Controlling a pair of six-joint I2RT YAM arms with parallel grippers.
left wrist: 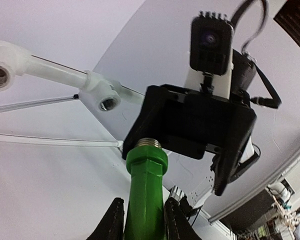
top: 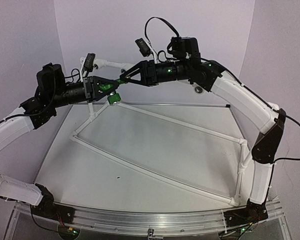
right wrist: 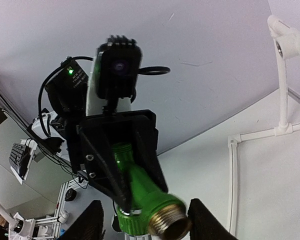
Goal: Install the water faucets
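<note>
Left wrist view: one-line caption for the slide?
Left gripper shut on green water faucet, threaded metal end outward, white tee fittings beyond.

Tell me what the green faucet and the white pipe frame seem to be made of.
The faucet: likely plastic, glossy even green body. Its threaded end: metal, by the brassy-silver shine. The pipe frame: probably plastic, matte white with moulded joints.
</note>
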